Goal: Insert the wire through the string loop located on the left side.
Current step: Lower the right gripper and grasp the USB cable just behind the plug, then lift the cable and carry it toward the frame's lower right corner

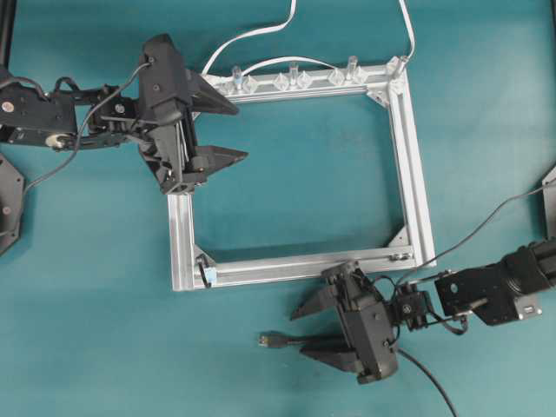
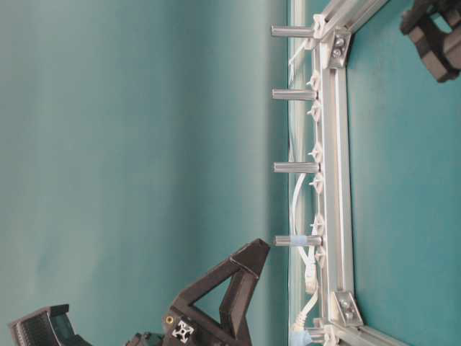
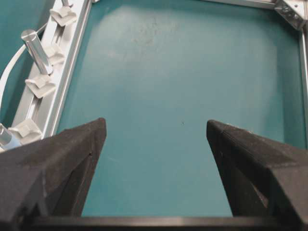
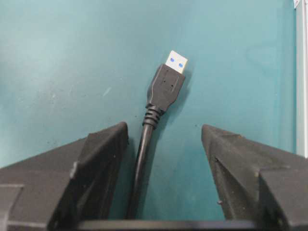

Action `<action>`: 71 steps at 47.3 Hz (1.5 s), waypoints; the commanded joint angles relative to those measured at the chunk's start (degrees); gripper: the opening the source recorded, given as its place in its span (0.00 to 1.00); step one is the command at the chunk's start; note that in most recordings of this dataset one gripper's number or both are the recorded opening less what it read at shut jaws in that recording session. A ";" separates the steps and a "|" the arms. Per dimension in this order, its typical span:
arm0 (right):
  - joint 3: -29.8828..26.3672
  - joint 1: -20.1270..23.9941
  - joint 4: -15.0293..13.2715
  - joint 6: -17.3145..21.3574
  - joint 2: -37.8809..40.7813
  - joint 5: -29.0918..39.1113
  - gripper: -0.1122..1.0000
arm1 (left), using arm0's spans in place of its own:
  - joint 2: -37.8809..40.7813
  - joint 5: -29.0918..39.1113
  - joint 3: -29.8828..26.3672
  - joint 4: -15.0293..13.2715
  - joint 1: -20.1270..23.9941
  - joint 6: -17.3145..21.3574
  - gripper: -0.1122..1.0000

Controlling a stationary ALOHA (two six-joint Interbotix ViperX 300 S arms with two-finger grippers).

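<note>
The wire's black cable lies on the teal table in front of the frame, and its plug (image 1: pixel 271 340) points left. In the right wrist view the plug (image 4: pixel 166 84) lies just beyond the fingertips, and the cable runs back between them, close to the left finger (image 4: pixel 103 149). My right gripper (image 1: pixel 301 332) (image 4: pixel 163 131) is open around the cable without clamping it. The string loop (image 1: pixel 202 272) is a small dark loop at the near-left corner of the silver frame (image 1: pixel 417 174). My left gripper (image 1: pixel 236 130) (image 3: pixel 156 126) hovers open and empty over the frame's far-left corner.
Clear clips and upright metal posts (image 1: pixel 294 71) (image 2: pixel 295 167) line the frame's far rail (image 3: pixel 72 53). White cables (image 1: pixel 261 33) trail off behind it. A black robot cable (image 1: pixel 486 221) runs over the table on the right.
</note>
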 commanded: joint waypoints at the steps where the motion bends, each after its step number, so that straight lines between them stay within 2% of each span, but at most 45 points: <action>1: -1.05 0.35 0.18 0.00 -0.35 1.05 0.75 | -1.14 -0.18 -0.79 0.18 -0.18 -0.09 0.87; 8: -1.76 0.62 0.18 -0.09 0.44 1.93 0.74 | -1.23 -0.18 -0.88 0.09 -0.18 -0.09 0.87; 11: -1.49 0.70 0.18 -0.09 0.35 2.29 0.69 | -1.23 -0.18 -0.88 0.09 -0.18 -0.18 0.87; 20: -0.35 1.41 0.18 -0.09 0.35 2.64 0.25 | -1.23 -0.18 -0.70 0.18 -0.26 -0.09 0.87; 23: -0.09 1.67 0.09 -0.09 0.35 2.64 0.17 | -1.23 -0.18 -0.70 0.18 -0.26 -0.09 0.87; 42: -0.35 2.11 0.09 -0.09 -0.18 3.60 0.17 | -1.23 -0.18 -0.62 0.18 -0.35 -0.09 0.87; 60: -0.18 1.85 0.09 -0.35 -7.65 8.70 0.17 | -1.23 -0.18 -0.44 0.09 -0.70 -0.09 0.87; 71: 0.09 1.49 0.00 -0.44 -10.72 9.32 0.17 | -1.23 -0.18 -0.44 0.09 -1.05 -0.09 0.87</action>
